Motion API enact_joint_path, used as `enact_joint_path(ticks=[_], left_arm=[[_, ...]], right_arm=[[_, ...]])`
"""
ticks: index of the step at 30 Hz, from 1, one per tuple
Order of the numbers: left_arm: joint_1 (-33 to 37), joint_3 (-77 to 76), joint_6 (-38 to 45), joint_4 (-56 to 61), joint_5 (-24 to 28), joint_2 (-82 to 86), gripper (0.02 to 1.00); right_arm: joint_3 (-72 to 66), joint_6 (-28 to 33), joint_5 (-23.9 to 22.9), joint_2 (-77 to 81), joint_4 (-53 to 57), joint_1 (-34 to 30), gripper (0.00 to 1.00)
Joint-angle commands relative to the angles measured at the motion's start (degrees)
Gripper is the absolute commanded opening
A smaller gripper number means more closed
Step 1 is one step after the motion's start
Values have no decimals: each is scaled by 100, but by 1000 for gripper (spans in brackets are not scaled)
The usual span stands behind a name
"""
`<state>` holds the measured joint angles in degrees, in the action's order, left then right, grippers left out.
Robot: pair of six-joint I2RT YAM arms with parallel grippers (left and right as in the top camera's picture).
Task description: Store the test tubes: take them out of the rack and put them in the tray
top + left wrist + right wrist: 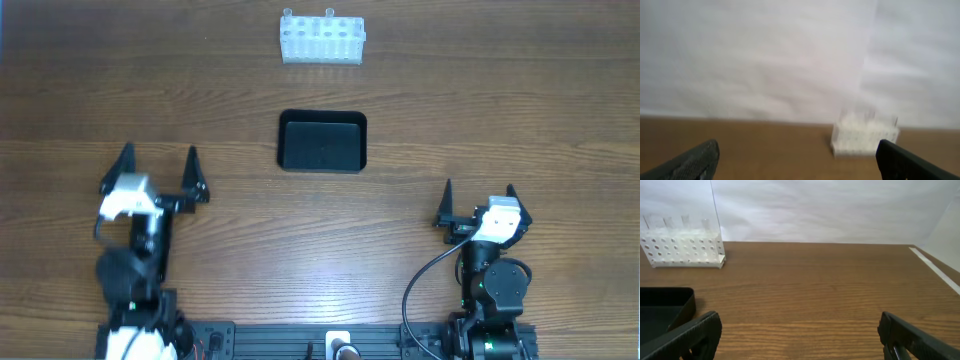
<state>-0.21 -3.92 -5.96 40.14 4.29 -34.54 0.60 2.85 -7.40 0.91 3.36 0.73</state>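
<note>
Now, with my left gripper (158, 153) and right gripper (480, 188) both wide and empty, I would come straight down on one clear test tube (288, 15) in the white perforated plastic rack (322, 42) at top centre, above the black rectangular tray (322, 160).

- The left gripper (797, 152) holds its two dark fingers (695, 160) wide apart, and only bare table shows between them.
- The brown wooden table (765, 145) runs away from the fingers as far as a white wall (755, 60).
- A white rack (865, 140) stands upright on the table, near the wall and well apart from both fingers. It is more in line with one finger than with the other.
- Thin clear test tubes (871, 116) stand up from the top of the rack. They are too blurred to count.
- A straight seam (870, 60) runs down the wall, just above the rack.
</note>
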Motion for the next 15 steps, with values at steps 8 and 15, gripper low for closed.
enact_joint_path(ticks=[8, 15], left_arm=[[-713, -3300, 63, -485, -48, -4050, 998], [-1209, -5455, 63, -1698, -354, -5880, 1000]], right_arm=[[-31, 0, 48, -63, 13, 7, 991], [-31, 0, 48, -63, 13, 7, 993]])
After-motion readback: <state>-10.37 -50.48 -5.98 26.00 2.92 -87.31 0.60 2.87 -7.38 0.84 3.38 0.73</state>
